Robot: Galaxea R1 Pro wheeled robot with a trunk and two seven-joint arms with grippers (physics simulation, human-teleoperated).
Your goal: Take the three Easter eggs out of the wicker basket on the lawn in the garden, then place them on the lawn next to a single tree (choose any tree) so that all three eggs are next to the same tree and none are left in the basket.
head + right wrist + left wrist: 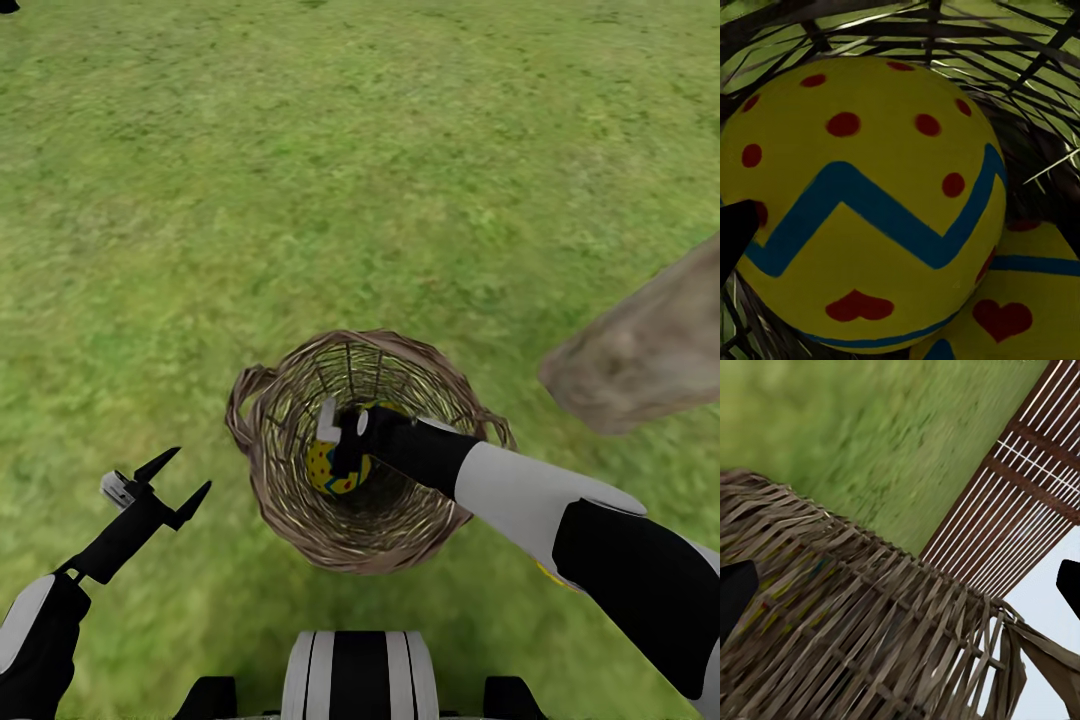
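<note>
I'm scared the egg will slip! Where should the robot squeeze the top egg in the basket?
Probably around the egg's wide middle, coming from above through the wicker basket's open top. The egg is round and smooth, and woven walls block the sides.

Lawn (pixel 300 150) (mottled green) under wicker basket (pixel 290 510)

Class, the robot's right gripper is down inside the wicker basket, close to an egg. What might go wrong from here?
1. The round egg fills the right wrist view; the right gripper might pinch off-centre and squirt it aside.
2. A second egg lies against it and could get knocked.
3. Lifting could catch the wicker basket rim and tip the basket.
</note>
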